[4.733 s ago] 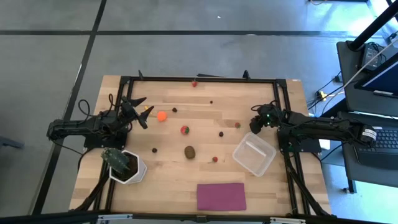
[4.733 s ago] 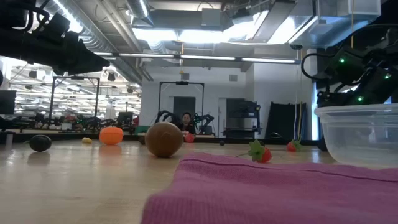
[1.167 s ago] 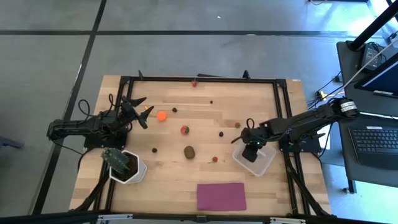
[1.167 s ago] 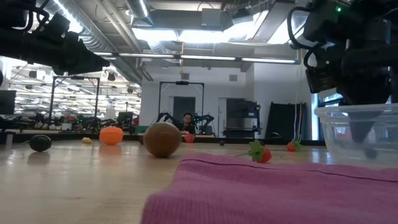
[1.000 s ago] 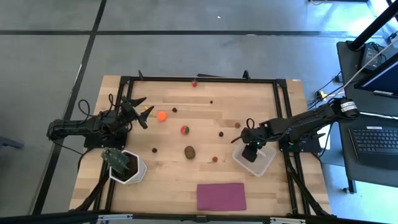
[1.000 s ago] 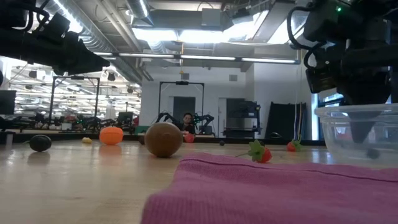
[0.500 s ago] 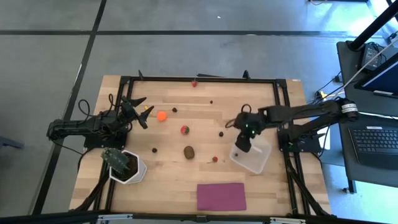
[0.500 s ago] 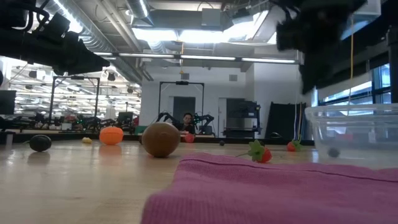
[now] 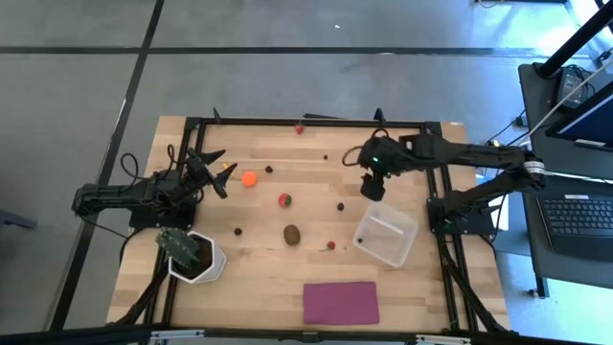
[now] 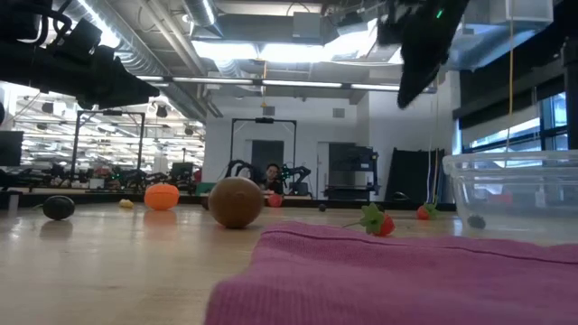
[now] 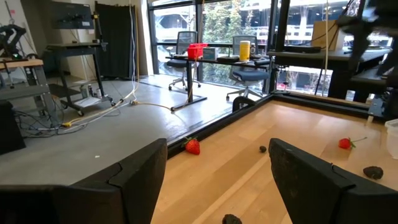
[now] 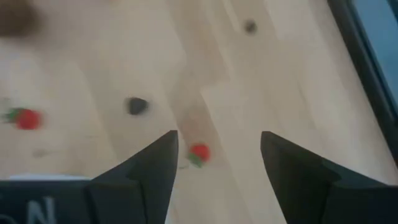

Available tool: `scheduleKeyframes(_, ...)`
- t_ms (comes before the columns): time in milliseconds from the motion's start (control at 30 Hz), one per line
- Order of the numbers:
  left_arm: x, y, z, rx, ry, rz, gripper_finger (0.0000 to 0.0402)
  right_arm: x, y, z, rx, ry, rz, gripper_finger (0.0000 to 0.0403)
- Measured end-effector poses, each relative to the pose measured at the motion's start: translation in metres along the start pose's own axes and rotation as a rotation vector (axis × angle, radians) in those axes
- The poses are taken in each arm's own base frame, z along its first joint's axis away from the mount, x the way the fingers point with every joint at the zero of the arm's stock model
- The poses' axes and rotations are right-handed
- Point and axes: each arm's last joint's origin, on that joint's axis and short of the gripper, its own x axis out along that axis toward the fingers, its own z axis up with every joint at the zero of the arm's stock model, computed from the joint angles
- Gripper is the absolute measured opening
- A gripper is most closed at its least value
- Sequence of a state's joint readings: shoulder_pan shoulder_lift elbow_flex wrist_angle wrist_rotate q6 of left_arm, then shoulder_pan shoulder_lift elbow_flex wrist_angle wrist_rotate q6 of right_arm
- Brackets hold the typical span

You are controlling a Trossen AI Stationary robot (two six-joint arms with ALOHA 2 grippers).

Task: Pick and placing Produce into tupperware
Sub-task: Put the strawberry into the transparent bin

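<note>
Bright overhead ceiling glare; right wrist view motion-blurred.

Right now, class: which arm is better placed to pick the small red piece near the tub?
Right. The right gripper hovers open above the red piece, beside the tub. The left gripper waits at the far side near the orange ball.

Left arm (image 9: 124,197): dark, jointed links, black cabling along them.
Right arm (image 9: 450,153): dark, with a pale band near its outer joint.
Right gripper (image 12: 214,163): two broad, wedge-shaped black fingers.
Left gripper (image 11: 214,177): the same matte black fingers.
</note>
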State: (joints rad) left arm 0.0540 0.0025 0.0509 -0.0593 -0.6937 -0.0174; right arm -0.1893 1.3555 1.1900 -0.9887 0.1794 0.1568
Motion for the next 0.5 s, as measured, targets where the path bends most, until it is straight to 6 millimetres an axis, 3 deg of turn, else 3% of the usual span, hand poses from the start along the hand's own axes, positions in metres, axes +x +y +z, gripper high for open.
scheduleKeyframes(267,0.000,0.000,0.000,0.000,0.000,0.000,0.0274,0.068,-0.014,0.002,0.113,0.334,0.009,0.0231)
scheduleKeyframes(500,0.000,0.000,0.000,-0.001,0.000,0.000,0.0274,0.103,-0.008,0.003,0.114,0.421,-0.006,0.0231)
